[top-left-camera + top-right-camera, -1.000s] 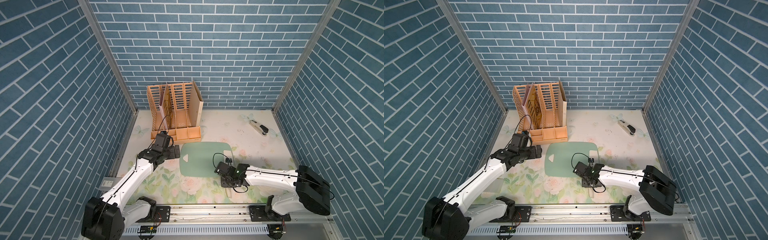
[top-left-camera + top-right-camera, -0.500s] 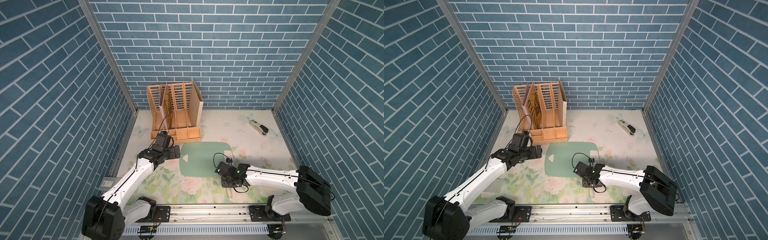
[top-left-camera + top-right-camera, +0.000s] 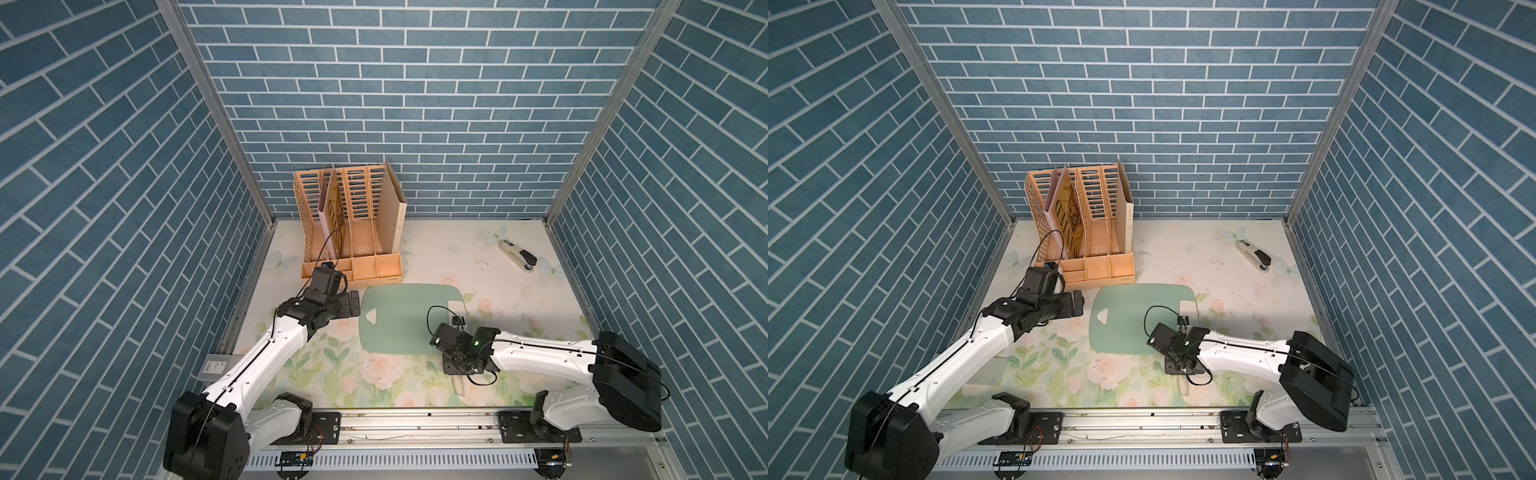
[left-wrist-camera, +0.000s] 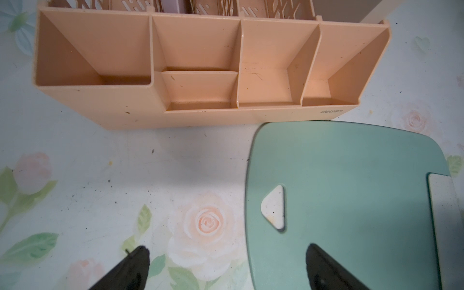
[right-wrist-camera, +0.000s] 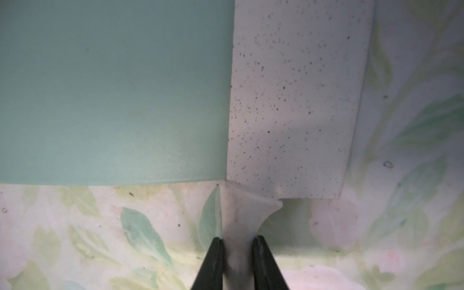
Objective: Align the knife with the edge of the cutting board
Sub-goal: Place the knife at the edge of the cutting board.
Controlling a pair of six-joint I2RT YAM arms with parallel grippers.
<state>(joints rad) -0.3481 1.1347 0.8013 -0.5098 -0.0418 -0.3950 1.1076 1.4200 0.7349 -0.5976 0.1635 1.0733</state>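
The knife (image 5: 296,100) is clamped by the right gripper (image 5: 237,242); with the blade along the cutting board's (image 5: 113,88) right edge, letting go is likely next.

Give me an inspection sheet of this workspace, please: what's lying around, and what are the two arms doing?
Surface: floral mat, with a few dark specks.
Job's things: knife blade lies along the short edge of the cutting board opposite its triangular hole; the handle juts past the board over the mat.
Clutter: peach file organizer behind the board; stapler apart, near the back.
Grippers: right gripper shut on the knife handle; left gripper open and empty at the board's hole end.
Cables: black cable loops above the board from the right wrist.
Surroundings: blue brick-pattern walls; metal rail in front.
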